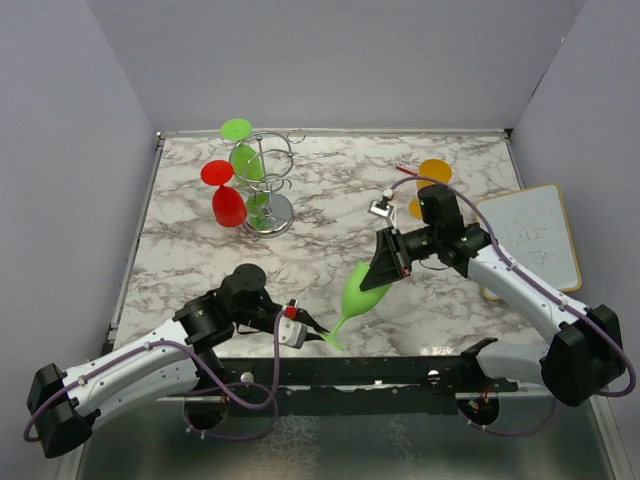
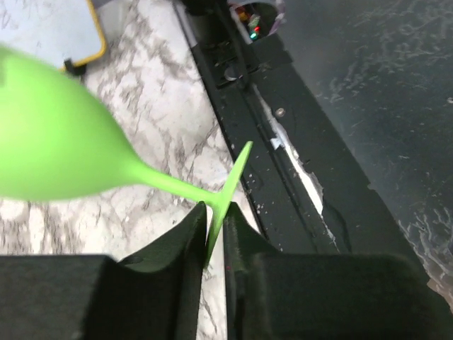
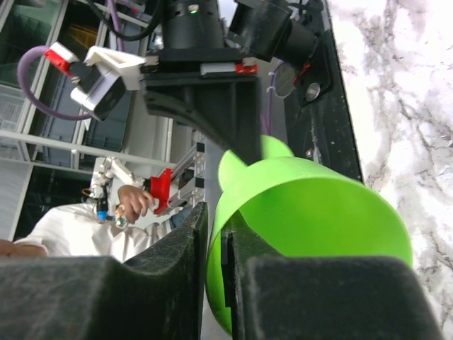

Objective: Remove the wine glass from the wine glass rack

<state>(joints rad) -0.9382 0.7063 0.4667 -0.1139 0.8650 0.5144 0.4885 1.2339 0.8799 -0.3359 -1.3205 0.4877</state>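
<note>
A lime green wine glass [image 1: 362, 293] hangs tilted over the near middle of the table, held between both arms. My left gripper [image 1: 312, 327] is shut on the edge of its flat foot [image 2: 233, 180]; the stem and bowl [image 2: 49, 142] stretch away to the right. My right gripper [image 1: 377, 278] is shut on the rim of the bowl [image 3: 318, 205], one finger inside and one outside. The chrome wine glass rack [image 1: 270, 190] stands at the back left. A green glass [image 1: 245, 160] and a red glass [image 1: 228, 205] hang upside down on it.
An orange glass [image 1: 433, 173] lies at the back right. A white board with a wooden frame [image 1: 532, 235] sits at the right edge. Grey walls enclose the marble table, and a black rail [image 1: 400, 370] runs along its near edge.
</note>
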